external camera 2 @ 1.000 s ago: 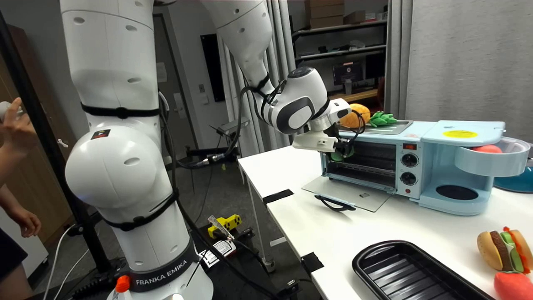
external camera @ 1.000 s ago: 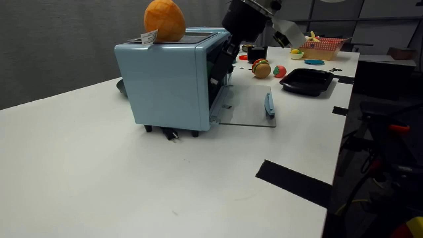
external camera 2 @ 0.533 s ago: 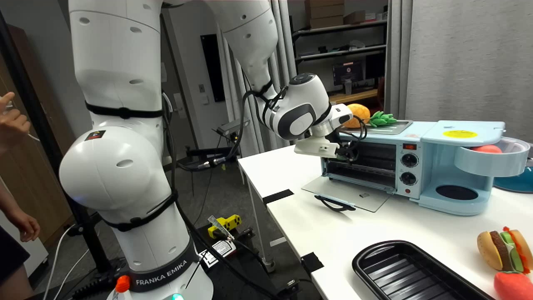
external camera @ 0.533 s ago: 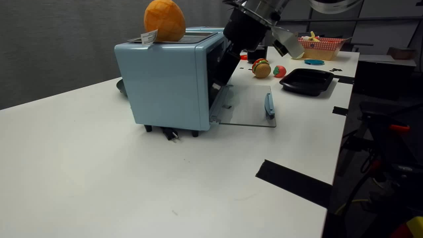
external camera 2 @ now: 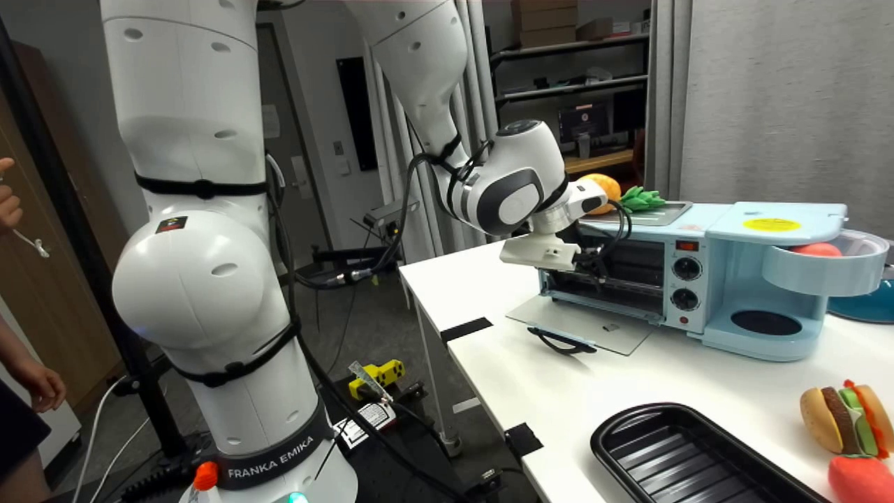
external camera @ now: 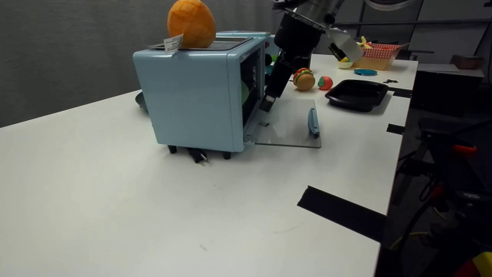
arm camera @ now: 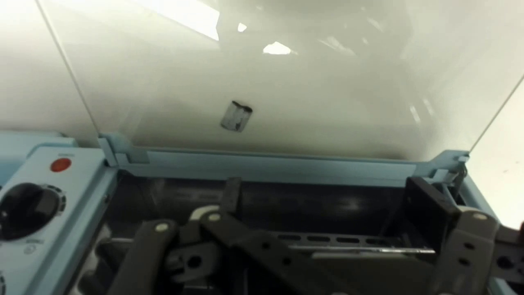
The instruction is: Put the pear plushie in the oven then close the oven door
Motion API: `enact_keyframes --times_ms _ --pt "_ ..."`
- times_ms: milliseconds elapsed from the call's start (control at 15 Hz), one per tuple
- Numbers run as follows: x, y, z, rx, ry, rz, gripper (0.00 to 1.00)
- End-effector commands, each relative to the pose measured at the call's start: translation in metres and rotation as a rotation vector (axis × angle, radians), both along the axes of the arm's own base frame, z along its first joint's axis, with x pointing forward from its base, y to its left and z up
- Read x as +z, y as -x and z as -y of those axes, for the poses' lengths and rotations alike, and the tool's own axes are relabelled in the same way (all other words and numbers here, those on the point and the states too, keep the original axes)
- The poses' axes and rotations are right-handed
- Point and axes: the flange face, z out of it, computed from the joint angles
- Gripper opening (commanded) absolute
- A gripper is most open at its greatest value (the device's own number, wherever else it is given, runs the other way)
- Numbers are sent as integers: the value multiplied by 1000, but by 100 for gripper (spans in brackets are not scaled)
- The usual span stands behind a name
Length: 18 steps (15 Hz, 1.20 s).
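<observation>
Inside the light-blue oven [external camera: 188, 100], a bit of the green pear plushie [external camera: 245, 92] shows through the opening in an exterior view. The oven's side wall hides most of it, and it cannot be made out in the wrist view. The glass oven door [external camera: 286, 123] lies folded down flat, its handle [external camera 2: 559, 340] toward the table's front edge. Just outside the opening, low above the door's hinge side, my gripper [external camera: 266, 104] points down at a slant. In the wrist view the gripper [arm camera: 326, 194] is open, its fingers wide apart with nothing between them.
An orange plush [external camera: 191, 25] and green plush leaves [external camera 2: 641, 199] lie on the oven's top. A black tray [external camera: 357, 94], a toy burger [external camera: 304, 79] and a strawberry toy [external camera: 325, 83] sit on the table beyond the door. The oven's knobs [external camera 2: 686, 283] are beside the opening.
My gripper has opened, let go of the pear plushie and drawn back out of the oven. The green plush stays inside. The oven door has not moved.
</observation>
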Motion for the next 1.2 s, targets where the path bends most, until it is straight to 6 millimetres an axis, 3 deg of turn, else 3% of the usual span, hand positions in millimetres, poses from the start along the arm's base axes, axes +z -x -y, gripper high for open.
enact_keyframes --times_ms 0,533,1133 --pt "12 17 6 -26 24 -86 100" --pt "16 25 5 -120 47 -284 100" --pt "0 39 32 -229 82 -430 100"
